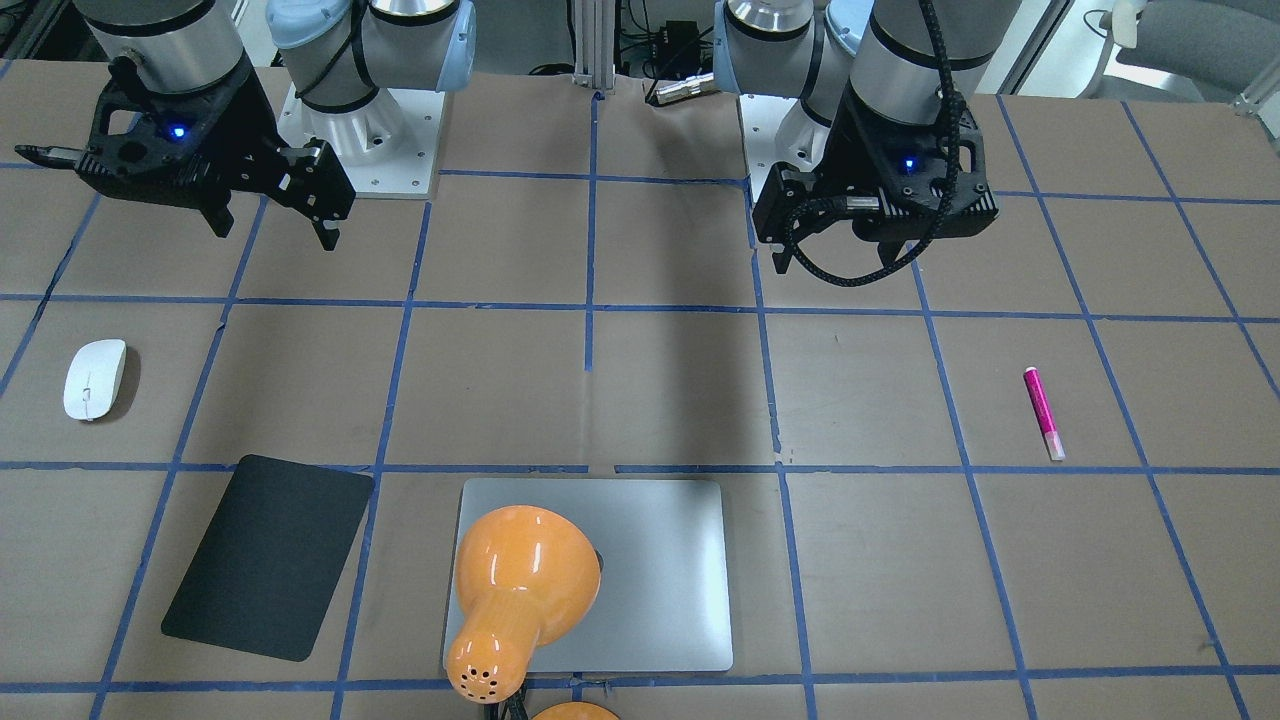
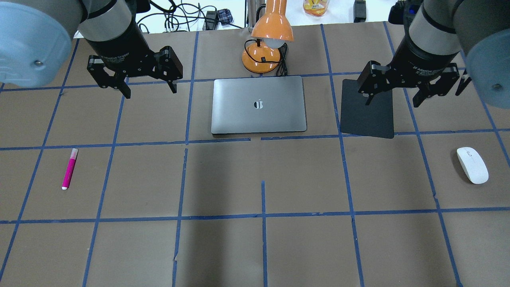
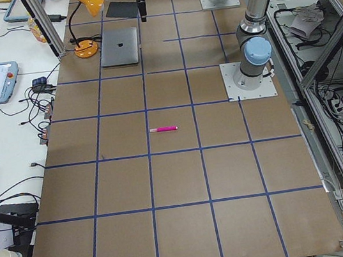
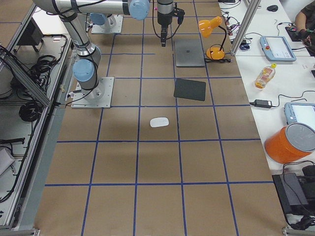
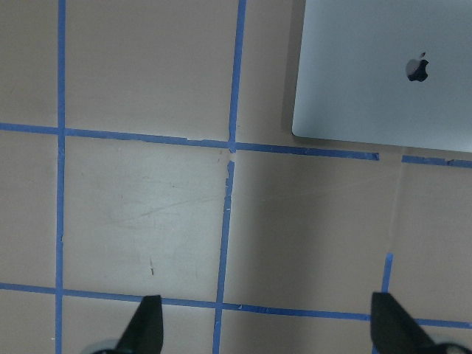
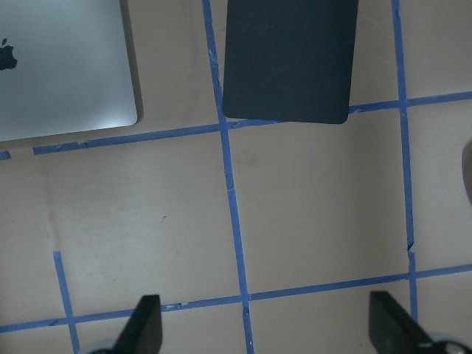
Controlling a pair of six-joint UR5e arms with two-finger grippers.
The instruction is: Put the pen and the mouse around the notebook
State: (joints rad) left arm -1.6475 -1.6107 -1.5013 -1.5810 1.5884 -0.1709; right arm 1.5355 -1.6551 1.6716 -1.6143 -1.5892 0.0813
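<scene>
In the overhead view both arms hang above the far half of the table. The left gripper (image 2: 150, 92) and right gripper (image 2: 392, 103) each have their fingers spread wide and carry nothing. The notebook (image 2: 259, 104), a closed silver laptop, lies between them, with an orange desk lamp (image 2: 267, 44) at its 12 o'clock and a black mat (image 2: 368, 115) just beside it at 3 o'clock. The pen (image 2: 69, 168) lies well apart from the notebook, between 7 and 8 o'clock from the left gripper. Its long axis runs nearly 12-to-6, paler end away from the robot. The mouse (image 2: 472, 165) lies at about 4 o'clock from the right gripper, with its axis roughly 11-to-5.

The front-facing view mirrors this. The pen sits at 4 o'clock from the left gripper and the mouse at 8 o'clock from the right one.

In the left side view the pen and in the right one the mouse lies nearer the camera than the notebook, and neither is touched.

The left wrist view shows spread fingertips over bare table, the notebook's corner at 1 o'clock, and no pen.

The right wrist view shows the mat at 12 o'clock and the notebook at 10.

Judging by nearness, the left arm suits the pen and the right arm the mouse.
</scene>
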